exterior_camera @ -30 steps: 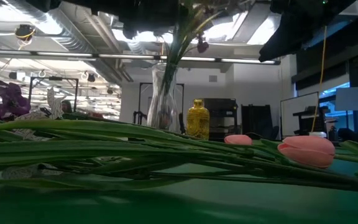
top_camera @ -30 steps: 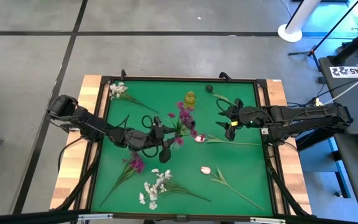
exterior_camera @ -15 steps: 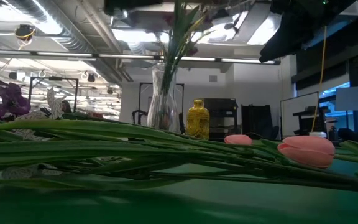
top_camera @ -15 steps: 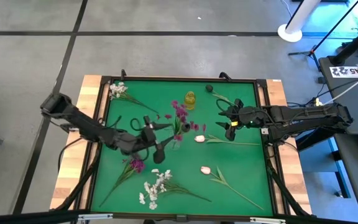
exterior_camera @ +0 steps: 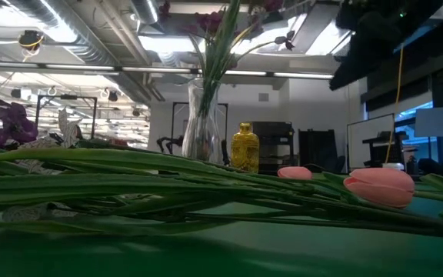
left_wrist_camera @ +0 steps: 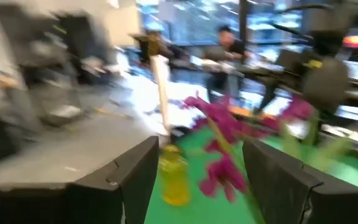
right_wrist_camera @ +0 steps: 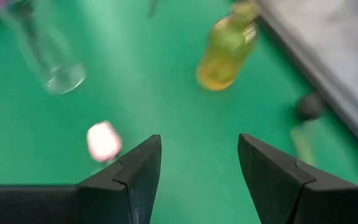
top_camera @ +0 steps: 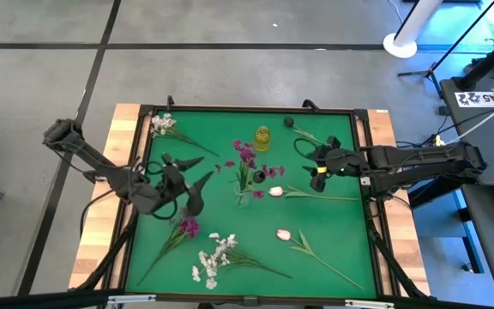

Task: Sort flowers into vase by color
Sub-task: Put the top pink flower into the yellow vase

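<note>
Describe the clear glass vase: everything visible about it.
The clear glass vase stands upright near the middle of the green mat, with a slim neck that widens toward the base. Green stems rise from its mouth, carrying magenta blossoms above. A small yellow bottle stands beside it, apart. Neither gripper touches it; the left gripper is open, off to one side.

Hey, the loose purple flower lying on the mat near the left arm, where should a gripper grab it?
Grip the loose purple flower on its thin green stem, below the blossom, coming straight down from above. It lies flat with bare mat either side.
</note>
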You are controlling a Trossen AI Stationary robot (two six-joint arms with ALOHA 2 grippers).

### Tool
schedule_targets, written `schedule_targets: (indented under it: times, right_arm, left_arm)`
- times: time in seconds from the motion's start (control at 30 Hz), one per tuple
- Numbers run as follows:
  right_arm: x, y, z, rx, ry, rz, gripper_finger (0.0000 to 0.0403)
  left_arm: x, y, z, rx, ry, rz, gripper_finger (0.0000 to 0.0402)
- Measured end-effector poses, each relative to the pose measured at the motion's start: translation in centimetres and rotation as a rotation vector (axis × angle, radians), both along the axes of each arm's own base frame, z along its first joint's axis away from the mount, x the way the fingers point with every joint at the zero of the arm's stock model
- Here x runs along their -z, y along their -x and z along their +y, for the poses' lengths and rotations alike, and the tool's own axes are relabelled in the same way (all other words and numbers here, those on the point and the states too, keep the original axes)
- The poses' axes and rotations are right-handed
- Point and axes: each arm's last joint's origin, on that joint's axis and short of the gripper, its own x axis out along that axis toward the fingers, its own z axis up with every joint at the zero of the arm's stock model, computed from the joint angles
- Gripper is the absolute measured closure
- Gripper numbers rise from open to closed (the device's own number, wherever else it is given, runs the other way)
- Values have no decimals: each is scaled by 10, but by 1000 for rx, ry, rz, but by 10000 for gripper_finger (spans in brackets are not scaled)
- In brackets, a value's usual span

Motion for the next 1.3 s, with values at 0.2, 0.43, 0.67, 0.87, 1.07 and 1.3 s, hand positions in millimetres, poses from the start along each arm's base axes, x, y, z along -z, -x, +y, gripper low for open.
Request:
schedule_targets:
  times: [0.2,0.43,0.67,0.87,1.07,1.3]
  right_arm:
    - [32,-6,6,-99,-170,236,189]
    - [89,-21,10,-151,-231,424,189]
    - [119,-32,10,-135,-243,548,189]
    - [132,-35,10,-115,-228,617,189]
    - [133,-35,10,-118,-231,619,224]
    - [133,-36,11,-132,-251,616,351]
  left_arm:
    - [25,11,5,72,79,154,171]
    - [48,18,24,53,291,327,171]
    - [52,19,28,48,335,362,171]
    - [52,19,28,43,331,361,171]
    - [52,19,28,40,330,358,171]
    - [51,19,29,30,325,350,171]
